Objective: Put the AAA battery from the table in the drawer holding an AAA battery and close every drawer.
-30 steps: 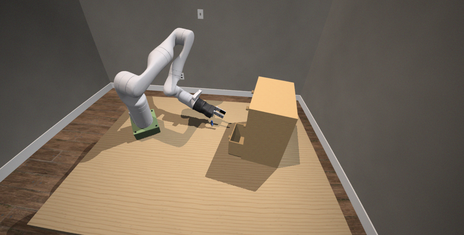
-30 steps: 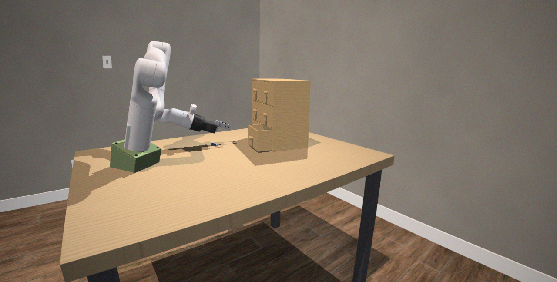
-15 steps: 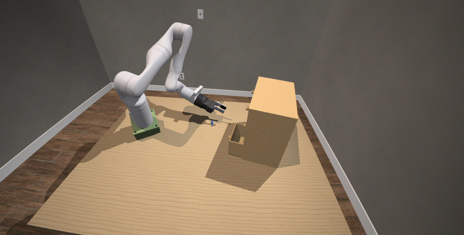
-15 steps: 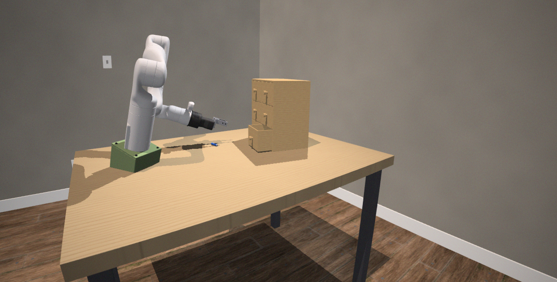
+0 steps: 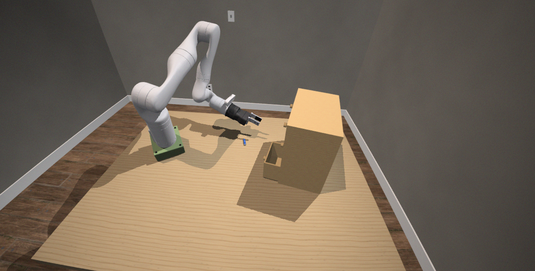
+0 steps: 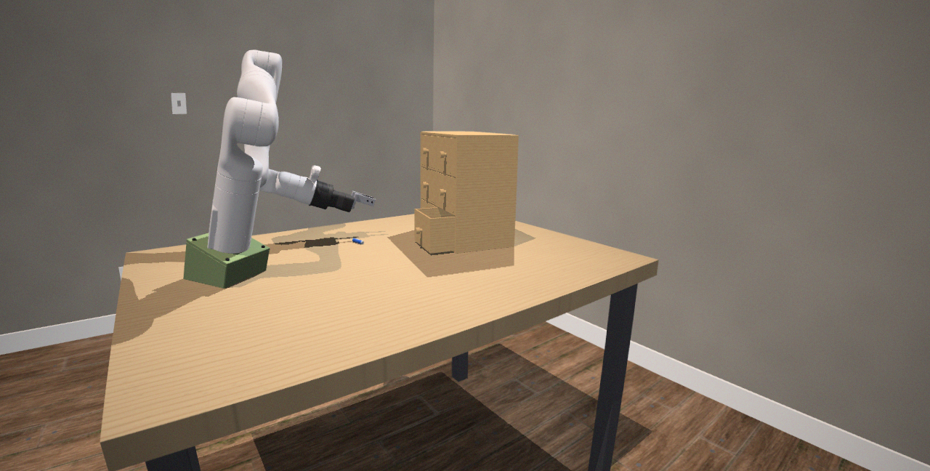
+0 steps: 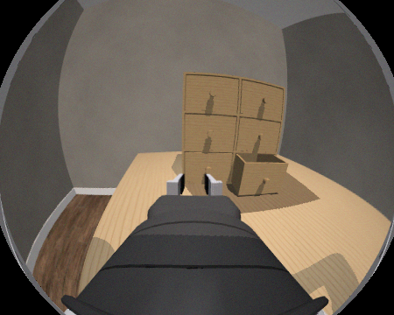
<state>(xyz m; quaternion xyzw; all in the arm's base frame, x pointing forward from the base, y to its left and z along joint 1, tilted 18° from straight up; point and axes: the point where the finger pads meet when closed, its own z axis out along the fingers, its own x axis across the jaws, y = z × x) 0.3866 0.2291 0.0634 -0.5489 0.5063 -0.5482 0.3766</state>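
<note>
A small blue AAA battery (image 5: 244, 141) (image 6: 357, 240) lies on the table between the arm's base and the chest. The wooden chest (image 5: 316, 119) (image 6: 481, 188) (image 7: 232, 108) has two columns of three drawers with small knobs. One bottom drawer (image 5: 272, 162) (image 6: 434, 228) (image 7: 258, 174) is pulled out partway; what I can see of its inside looks empty. The other drawers are pushed in. My gripper (image 5: 257, 120) (image 6: 368, 198) (image 7: 194, 180) is open and empty. It points level at the chest, in the air above and just beyond the battery, well short of the chest's front.
The arm's green base (image 5: 167, 150) (image 6: 224, 261) stands at the table's far left. The table (image 5: 187, 209) (image 6: 364, 312) ends a little behind and to the right of the chest. Grey walls close the room.
</note>
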